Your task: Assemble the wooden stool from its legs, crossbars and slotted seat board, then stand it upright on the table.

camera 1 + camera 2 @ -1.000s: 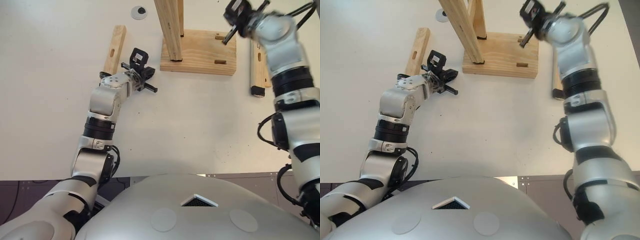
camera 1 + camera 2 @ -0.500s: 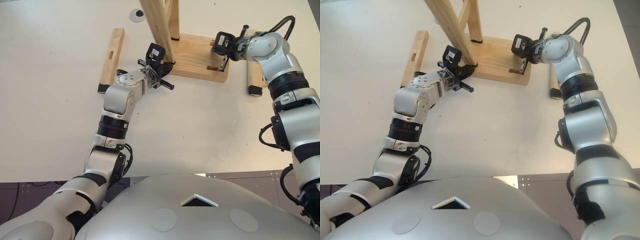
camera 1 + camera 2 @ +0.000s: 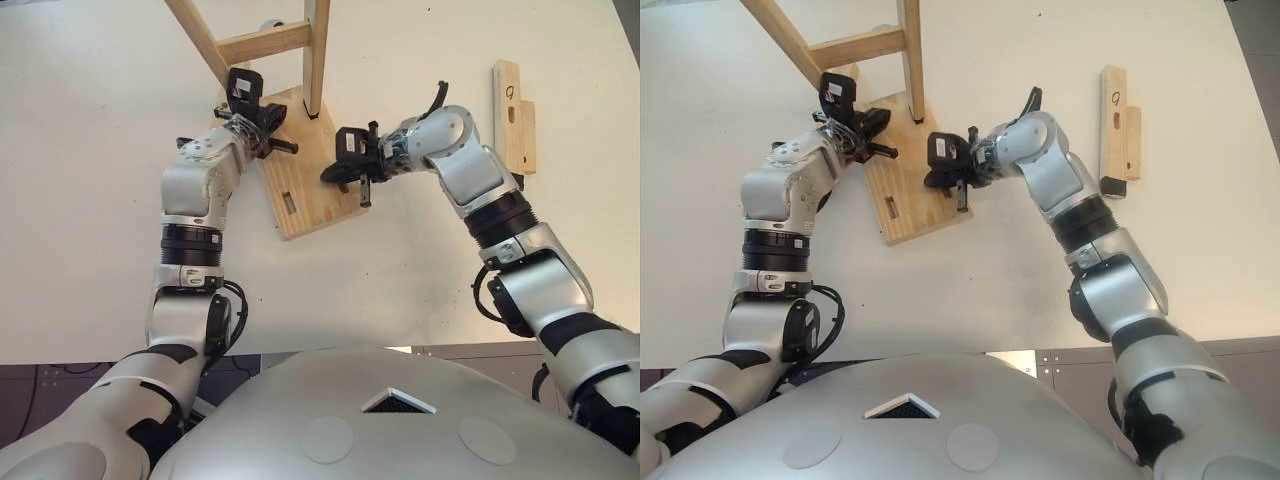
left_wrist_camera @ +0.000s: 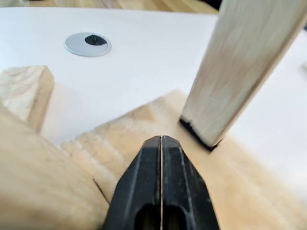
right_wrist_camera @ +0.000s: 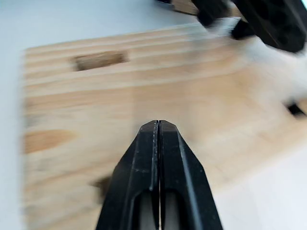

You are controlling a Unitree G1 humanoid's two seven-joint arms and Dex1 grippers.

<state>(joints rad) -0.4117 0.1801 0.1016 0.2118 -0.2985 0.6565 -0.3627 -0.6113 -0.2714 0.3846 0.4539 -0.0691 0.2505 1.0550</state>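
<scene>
The slotted seat board [image 3: 308,208] lies flat and askew on the white table. Two legs [image 3: 317,50] joined by a crossbar [image 3: 265,42] rise from its far end. My left gripper [image 3: 290,148] is shut and empty at the board's far left corner; in the left wrist view its tips [image 4: 161,140] hover over the board close to a leg's base [image 4: 211,136]. My right gripper [image 3: 365,198] is shut with nothing in it, its tips on or just above the board's right edge [image 5: 158,123], near an open slot [image 5: 100,60].
Loose leg pieces [image 3: 510,100] lie side by side at the far right of the table. Another loose piece's end [image 4: 24,91] sits just behind the left gripper. A round grey grommet [image 4: 88,44] is set in the tabletop beyond the board.
The seat board with its legs has turned and slid to the left. My right gripper has swept left across the board, and my left gripper has moved up to the board's far corner.
</scene>
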